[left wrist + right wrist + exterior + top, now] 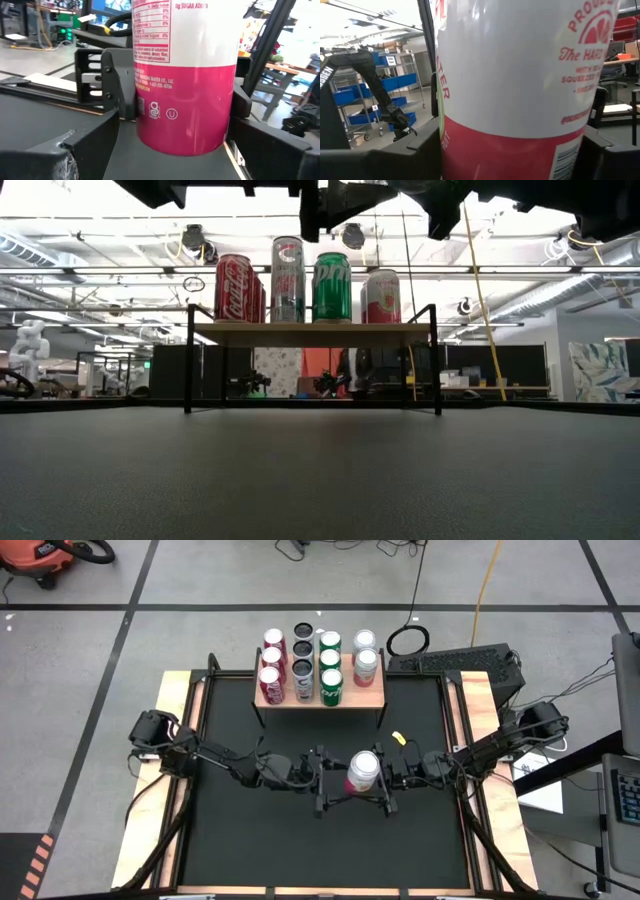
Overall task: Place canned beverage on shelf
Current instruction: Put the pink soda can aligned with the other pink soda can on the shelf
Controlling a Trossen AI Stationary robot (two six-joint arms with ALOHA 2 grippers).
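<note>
A white and pink beverage can stands upright in the air over the middle of the black mat, between my two grippers. My right gripper comes from the right and is shut on it. My left gripper comes from the left and is open, with its fingers on either side of the can's pink lower part. I cannot tell whether they touch it. The shelf stands at the mat's far edge on thin black legs and bears several red, dark, green and white cans. The held can is out of the low view. My right gripper pinches the can's side wall between its two fingers, one on each side of the lower half. The fingers lie level and come from the table's right. The can is upright and lifted clear of the mat.
The shelf's near right corner shows bare wood beside the cans. A small yellow thing is on the right arm's cable, above the mat. A black keyboard-like item and a cable loop lie beyond the far right corner.
</note>
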